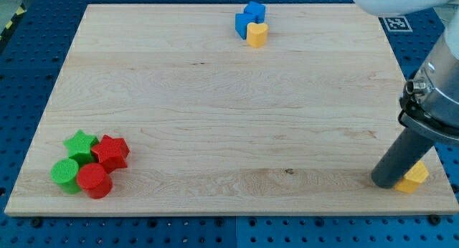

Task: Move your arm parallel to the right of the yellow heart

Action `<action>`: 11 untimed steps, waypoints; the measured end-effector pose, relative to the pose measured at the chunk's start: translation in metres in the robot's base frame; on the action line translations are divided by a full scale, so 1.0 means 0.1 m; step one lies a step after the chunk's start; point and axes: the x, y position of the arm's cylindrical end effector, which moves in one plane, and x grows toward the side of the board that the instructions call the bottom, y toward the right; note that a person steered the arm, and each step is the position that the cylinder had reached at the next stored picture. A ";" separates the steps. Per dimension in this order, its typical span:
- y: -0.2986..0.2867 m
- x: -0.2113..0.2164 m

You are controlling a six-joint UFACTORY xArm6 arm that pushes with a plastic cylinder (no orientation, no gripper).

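The yellow heart [257,34] lies near the view's top centre of the wooden board [215,112], touching two blue blocks [249,18] just above and to its left. My tip [386,182] is at the view's bottom right, far below and to the right of the heart. It rests against a second yellow block [414,178], which sits just to its right and is partly hidden by the rod.
A cluster sits at the view's bottom left: a green star [80,144], a green cylinder [66,173], a red block [111,152] and a red cylinder [94,180]. The board's right edge runs close to my tip.
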 end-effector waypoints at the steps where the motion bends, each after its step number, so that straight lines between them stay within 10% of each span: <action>1: 0.12 0.00; 4: 0.02 -0.16; 11: -0.83 -3.06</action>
